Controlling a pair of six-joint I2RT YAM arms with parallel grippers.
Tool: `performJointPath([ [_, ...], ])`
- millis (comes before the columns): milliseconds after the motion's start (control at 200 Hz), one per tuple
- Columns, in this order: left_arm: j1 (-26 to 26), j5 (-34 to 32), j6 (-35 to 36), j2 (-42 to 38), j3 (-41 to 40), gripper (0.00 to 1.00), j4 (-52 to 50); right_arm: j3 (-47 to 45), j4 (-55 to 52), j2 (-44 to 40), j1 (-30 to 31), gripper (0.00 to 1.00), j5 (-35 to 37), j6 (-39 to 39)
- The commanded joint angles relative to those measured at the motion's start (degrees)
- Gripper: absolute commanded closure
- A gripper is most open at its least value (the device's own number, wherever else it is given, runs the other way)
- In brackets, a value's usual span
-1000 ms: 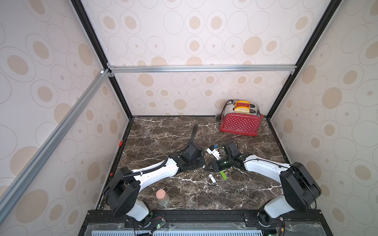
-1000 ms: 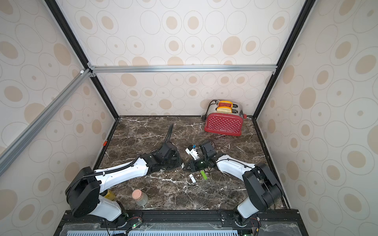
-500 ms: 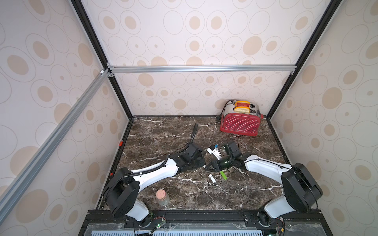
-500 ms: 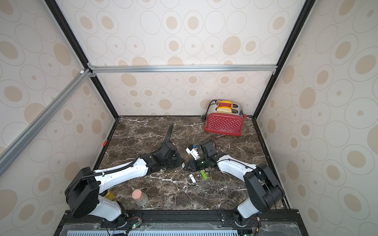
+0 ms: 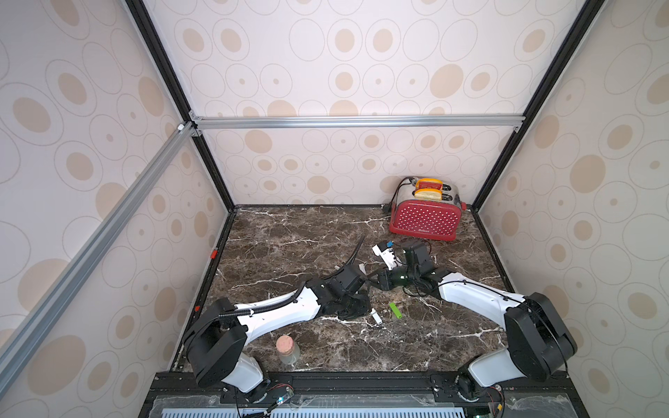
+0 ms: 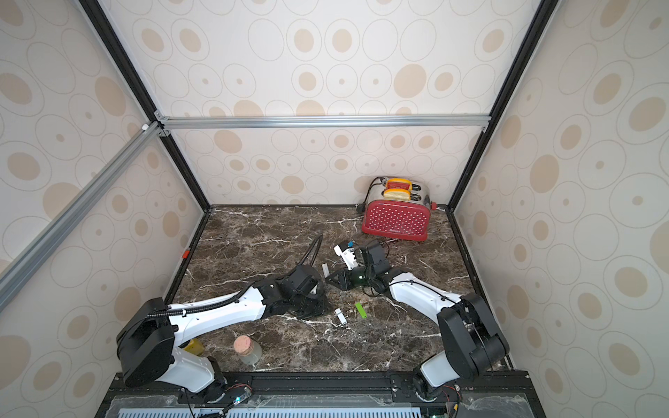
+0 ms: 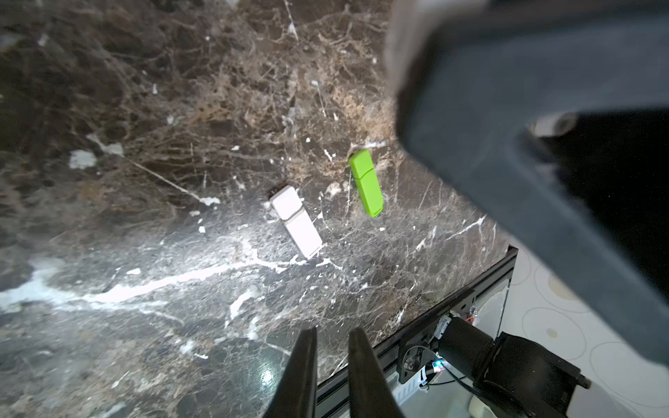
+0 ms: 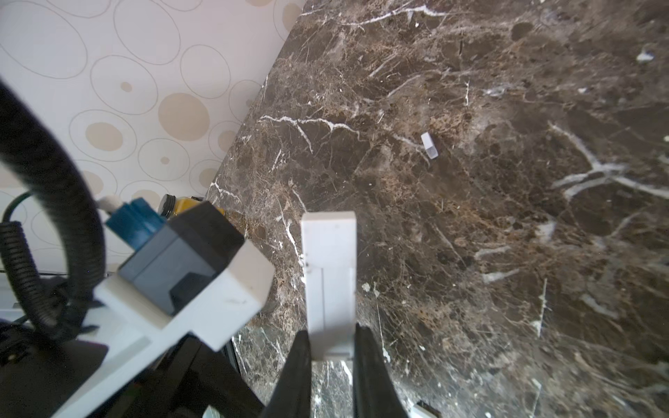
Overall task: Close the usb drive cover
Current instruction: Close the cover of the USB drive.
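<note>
Right gripper (image 8: 331, 336) is clamping the tail of the white usb drive (image 8: 328, 289), holding it off the table (image 8: 470, 217) in the lower middle of both top views, where the two arms are meeting. Left gripper (image 7: 332, 333) is hanging with its fingers (image 7: 304, 365) slightly apart and nothing between them.

A seam is crossing the drive, and the cover (image 8: 328, 239) seems to be sitting on the far end, though I cannot tell whether it is fully home. Only a short length is being gripped, so an off-line push on the cover risks swinging the drive or sliding it back through the grip. The left arm's camera block (image 8: 188, 267) is crowding close beside it and could knock it.

The drive's long axis is running crosswise to the right gripper, free end pointing up and toward the back of the top views.
</note>
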Motion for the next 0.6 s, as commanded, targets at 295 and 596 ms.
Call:
performJointPath([
  [295, 4.10, -8.42, 4.85, -14.29, 5.56, 0.76, -14.77, -1.24, -3.47, -3.05, -0.72, 1.00, 4.83, -2.68],
  [596, 8.27, -11.28, 7.00, -16.89, 5.18, 0.75, -20.41, -0.08, -16.33, -2.36, -0.85, 1.00, 16.83, -5.89],
])
